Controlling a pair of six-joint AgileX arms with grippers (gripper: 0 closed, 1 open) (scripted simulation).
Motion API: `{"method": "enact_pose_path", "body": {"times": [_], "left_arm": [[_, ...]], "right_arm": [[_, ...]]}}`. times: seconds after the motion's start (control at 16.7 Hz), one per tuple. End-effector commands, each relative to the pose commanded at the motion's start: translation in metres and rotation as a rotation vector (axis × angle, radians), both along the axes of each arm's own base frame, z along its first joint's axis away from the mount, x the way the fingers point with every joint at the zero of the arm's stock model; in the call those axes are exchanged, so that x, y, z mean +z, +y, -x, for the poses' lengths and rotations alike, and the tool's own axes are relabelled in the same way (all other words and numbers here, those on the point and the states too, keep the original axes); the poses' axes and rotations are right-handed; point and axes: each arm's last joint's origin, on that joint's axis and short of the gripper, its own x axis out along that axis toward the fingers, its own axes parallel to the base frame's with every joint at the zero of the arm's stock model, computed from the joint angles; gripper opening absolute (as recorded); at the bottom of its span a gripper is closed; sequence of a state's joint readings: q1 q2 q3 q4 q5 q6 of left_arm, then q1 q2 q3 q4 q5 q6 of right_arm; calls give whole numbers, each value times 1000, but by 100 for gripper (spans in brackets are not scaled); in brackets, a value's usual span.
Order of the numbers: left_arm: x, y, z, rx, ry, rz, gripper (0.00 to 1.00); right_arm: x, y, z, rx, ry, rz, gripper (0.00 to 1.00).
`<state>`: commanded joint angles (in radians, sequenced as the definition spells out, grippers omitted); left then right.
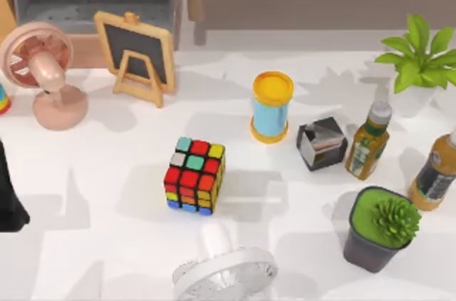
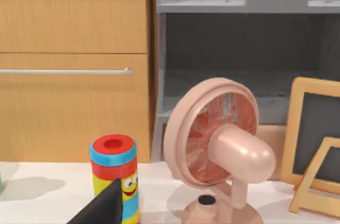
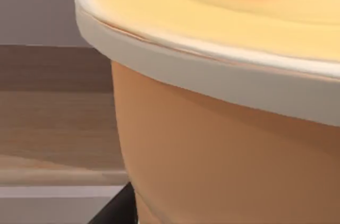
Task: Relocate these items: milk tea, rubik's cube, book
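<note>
Top view has the rubik's cube point(image 1: 194, 175) sitting just left of center on the white table point(image 1: 92, 194), well apart from the dark grey cube point(image 1: 322, 143) to its right. My left arm point(image 1: 11, 194) is parked at the left edge. Can't tell either gripper's grip state.

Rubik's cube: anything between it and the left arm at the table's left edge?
Nothing visible. The left arm sits at the left edge; bare table runs from it to the rubik's cube. The pink fan stands farther back, off that line.
</note>
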<state>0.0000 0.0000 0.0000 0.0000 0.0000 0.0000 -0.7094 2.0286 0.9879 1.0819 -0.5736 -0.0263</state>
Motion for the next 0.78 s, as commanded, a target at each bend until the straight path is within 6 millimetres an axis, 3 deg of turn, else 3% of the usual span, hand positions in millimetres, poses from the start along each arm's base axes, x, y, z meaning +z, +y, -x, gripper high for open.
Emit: {"method": "enact_pose_path", "body": {"times": [0.12, 0.3, 0.78], "left_arm": [[0, 0, 0, 0, 0, 0, 100], [0, 0, 0, 0, 0, 0, 100], [0, 0, 0, 0, 0, 0, 100]], "right_arm": [[-22, -7, 3, 21, 22, -22, 0], [-43, -3, -6, 79, 46, -54, 0], [-53, -3, -6, 81, 46, -58, 0]]}}
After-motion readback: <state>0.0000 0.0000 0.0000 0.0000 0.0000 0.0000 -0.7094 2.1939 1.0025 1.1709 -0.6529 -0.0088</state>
